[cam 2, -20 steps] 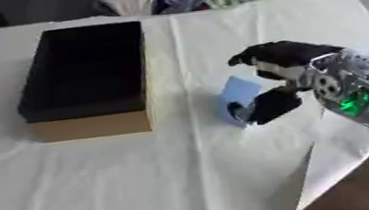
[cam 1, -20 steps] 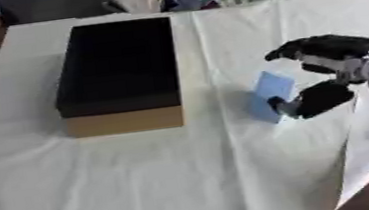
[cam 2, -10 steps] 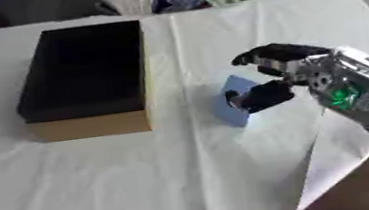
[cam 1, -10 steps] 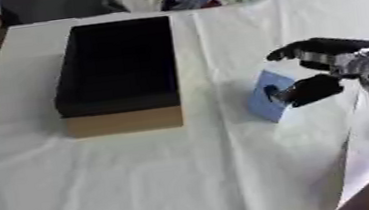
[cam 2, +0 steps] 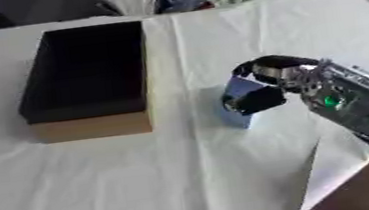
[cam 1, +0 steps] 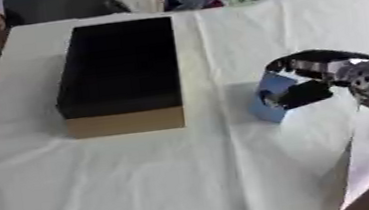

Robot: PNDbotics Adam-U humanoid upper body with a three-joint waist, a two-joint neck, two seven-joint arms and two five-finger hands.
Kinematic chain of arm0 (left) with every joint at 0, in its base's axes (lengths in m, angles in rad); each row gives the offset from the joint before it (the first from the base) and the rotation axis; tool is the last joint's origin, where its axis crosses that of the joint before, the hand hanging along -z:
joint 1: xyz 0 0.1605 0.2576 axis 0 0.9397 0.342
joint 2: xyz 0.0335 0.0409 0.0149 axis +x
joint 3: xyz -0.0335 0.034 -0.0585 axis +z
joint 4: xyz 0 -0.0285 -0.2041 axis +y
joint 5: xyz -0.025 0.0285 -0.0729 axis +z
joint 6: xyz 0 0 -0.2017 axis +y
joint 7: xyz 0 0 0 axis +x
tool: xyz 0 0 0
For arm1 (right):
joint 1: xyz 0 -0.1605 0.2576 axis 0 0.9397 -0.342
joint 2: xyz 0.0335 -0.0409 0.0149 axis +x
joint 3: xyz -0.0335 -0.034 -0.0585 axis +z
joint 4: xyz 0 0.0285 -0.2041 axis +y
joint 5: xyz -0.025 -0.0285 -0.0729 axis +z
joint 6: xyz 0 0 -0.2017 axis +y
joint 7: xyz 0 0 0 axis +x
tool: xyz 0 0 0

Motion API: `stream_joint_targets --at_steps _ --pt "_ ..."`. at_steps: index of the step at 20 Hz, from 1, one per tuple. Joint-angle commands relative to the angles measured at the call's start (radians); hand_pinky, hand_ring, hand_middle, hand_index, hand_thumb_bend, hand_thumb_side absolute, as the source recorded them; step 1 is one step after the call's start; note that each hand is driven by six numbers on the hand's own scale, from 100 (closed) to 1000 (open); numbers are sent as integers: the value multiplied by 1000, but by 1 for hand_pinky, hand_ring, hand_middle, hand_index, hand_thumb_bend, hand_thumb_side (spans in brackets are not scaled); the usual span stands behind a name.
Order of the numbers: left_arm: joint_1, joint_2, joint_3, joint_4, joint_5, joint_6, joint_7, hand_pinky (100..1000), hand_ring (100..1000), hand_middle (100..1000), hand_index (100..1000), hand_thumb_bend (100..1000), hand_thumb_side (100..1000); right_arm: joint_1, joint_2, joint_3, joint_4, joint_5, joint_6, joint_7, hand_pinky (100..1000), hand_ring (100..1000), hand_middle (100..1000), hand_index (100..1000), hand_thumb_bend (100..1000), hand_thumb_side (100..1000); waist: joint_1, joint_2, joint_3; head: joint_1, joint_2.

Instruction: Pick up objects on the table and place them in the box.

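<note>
White cloth [cam 1: 231, 171] lies bare around box [cam 1: 118, 75]; right hand [cam 2: 275, 81] fingers clasp blue block [cam 1: 271, 97].

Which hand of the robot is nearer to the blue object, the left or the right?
Right. The right hand is curled around the blue object, fingers above and thumb in front. The left hand shows in neither view.

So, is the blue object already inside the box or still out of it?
Still out. The blue object stands on the white cloth, right of the box, with the right robot hand curled round it.
</note>
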Motion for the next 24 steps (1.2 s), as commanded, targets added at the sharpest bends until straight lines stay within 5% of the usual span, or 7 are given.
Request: stream_joint_targets --at_steps 1,15,24 --pt "-8 10 0 -19 0 0 -7 951 654 632 823 100 476 -13 -13 -8 2 1 167 146 970 1000 950 1000 207 656 1 -14 -1 -3 -9" --pt "-12 7 -1 -19 -1 4 -12 952 655 631 821 100 473 -11 23 15 35 -7 167 122 890 885 945 1000 273 466 1 -11 0 -4 -12" --pt "-10 5 -1 -19 -1 6 -10 954 657 632 819 100 482 -7 31 17 32 -57 167 29 688 681 795 1000 293 258 0 -10 1 -5 -13"
